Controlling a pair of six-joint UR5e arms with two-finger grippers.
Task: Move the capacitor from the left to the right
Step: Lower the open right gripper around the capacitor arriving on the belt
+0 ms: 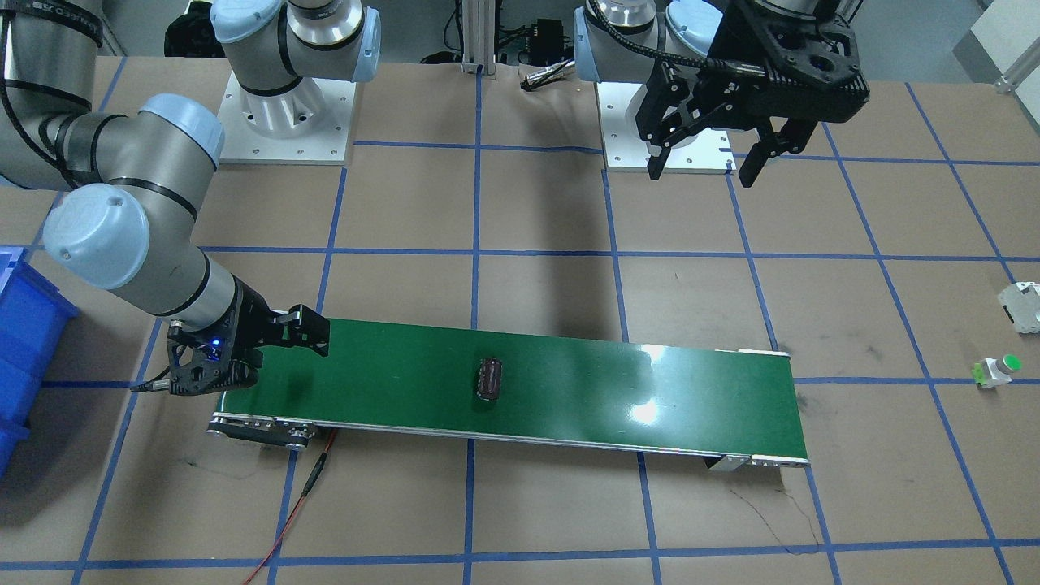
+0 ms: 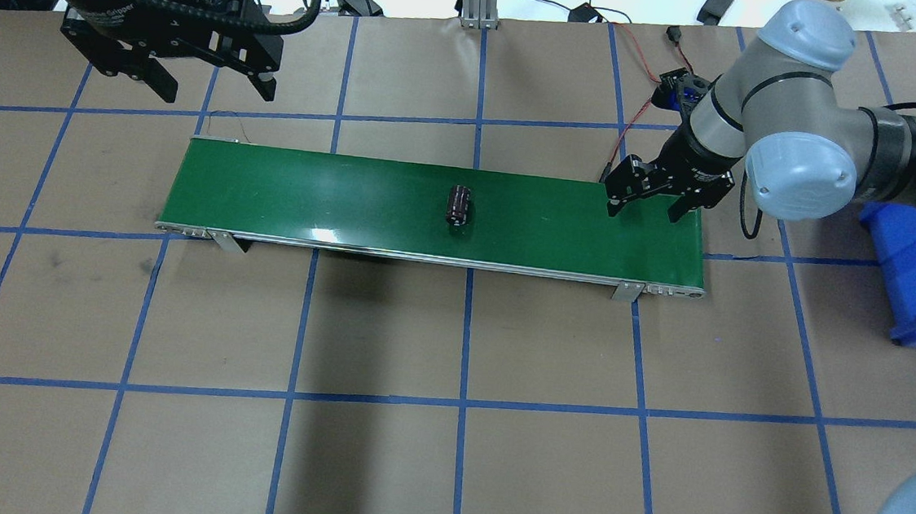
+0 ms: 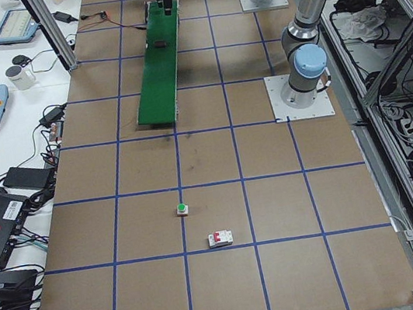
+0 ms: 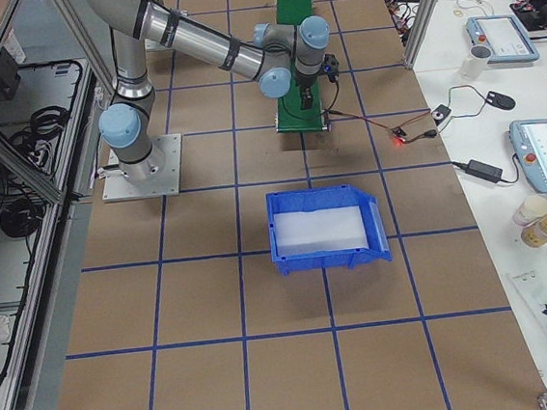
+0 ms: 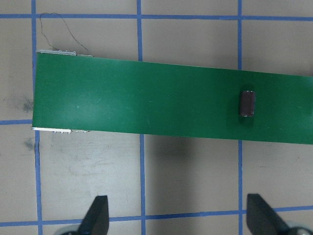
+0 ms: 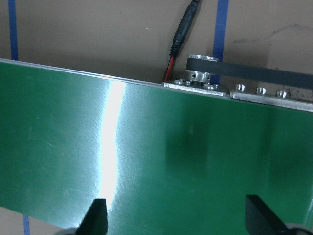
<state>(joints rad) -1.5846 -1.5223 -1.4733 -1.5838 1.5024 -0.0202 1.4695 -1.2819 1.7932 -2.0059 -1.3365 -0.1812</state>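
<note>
While the capacitor (image 2: 459, 206) lies on its side about midway along the green belt (image 2: 307, 196), neither arm is touching it. It sits alone on the belt surface with its length running across the belt, well apart from both grippers.

The belt runs lengthwise down the bench, parallel to the long edges and nearer the far edge than the robot's.

The left gripper (image 1: 700, 172) hangs high above the bench, toward the end of the belt nearer the bench's left edge. Its jaws stand wide apart with nothing between them. In the left wrist view, its two dark fingertips (image 5: 95, 215) frame bare brown bench top, with the belt and the capacitor beyond them.

The right gripper (image 2: 643, 210) sits low over the other end of the belt, nearer the right edge of the bench. Its jaws are also spread and hold nothing. From its wrist camera the fingertips (image 6: 95, 218) hover just over shiny green belt.

A blue bin (image 2: 915, 268) stands near the bench's right edge. Near the left edge lie a small white part with a green button (image 1: 998, 371) and a white boxy block (image 1: 1025, 306). A red and black cable (image 1: 313, 479) trails from the belt's right end toward the far edge.
</note>
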